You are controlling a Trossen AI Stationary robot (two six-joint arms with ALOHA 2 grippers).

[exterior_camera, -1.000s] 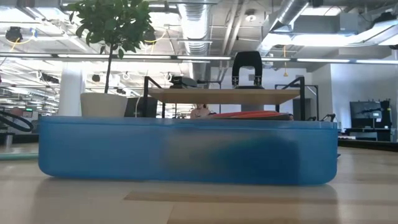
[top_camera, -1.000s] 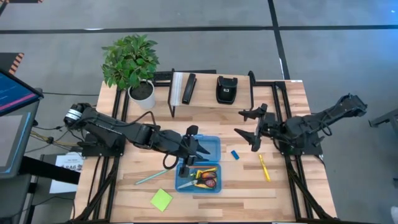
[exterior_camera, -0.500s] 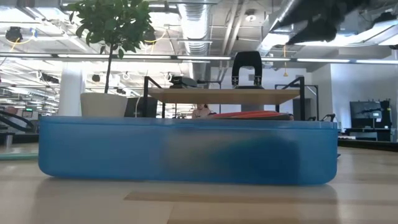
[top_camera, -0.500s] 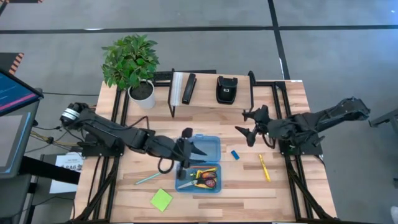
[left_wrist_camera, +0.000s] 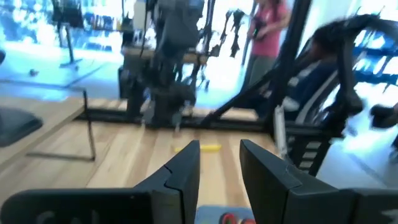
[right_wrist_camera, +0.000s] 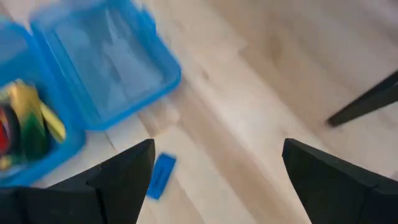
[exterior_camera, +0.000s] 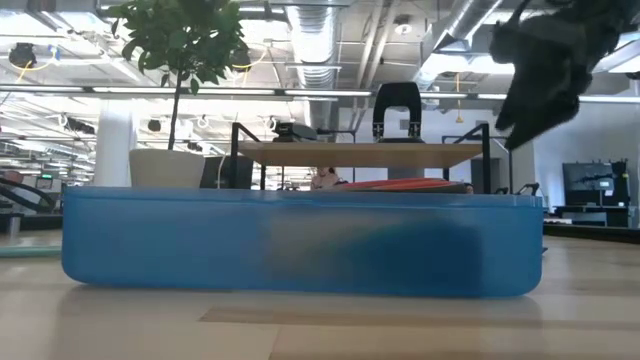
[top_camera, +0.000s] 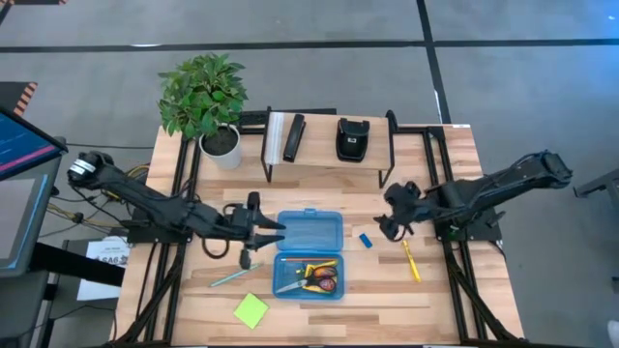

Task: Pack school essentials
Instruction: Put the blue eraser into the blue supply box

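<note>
An open blue plastic box point(top_camera: 309, 253) lies mid-table. Its tray holds the red-handled scissors point(top_camera: 308, 281) and the yellow-green crayon box point(top_camera: 319, 268). The small blue eraser point(top_camera: 365, 240) point(right_wrist_camera: 160, 175), a yellow pencil point(top_camera: 411, 259), a teal pencil point(top_camera: 232, 277) and the lime-green sticky-note pad point(top_camera: 251, 310) lie flat on the wood. My right gripper point(top_camera: 389, 224) point(right_wrist_camera: 217, 148) hangs wide open, just right of and above the eraser. My left gripper point(top_camera: 266, 230) point(left_wrist_camera: 219, 165) is level at the box's left side, with a narrow gap between its fingers and nothing in it.
At the far edge a low rack point(top_camera: 329, 159) carries a black hole punch and a black bar with a white pad point(top_camera: 287, 137). A potted plant point(top_camera: 205, 97) stands far left. A person in a pink top point(left_wrist_camera: 267, 25) is in the room beyond the table.
My left gripper has pulled back from over the blue box toward the table's left and now sits beside its left edge. My right gripper has tipped from level to pointing down and sunk toward the blue eraser. No item on the table has moved.
</note>
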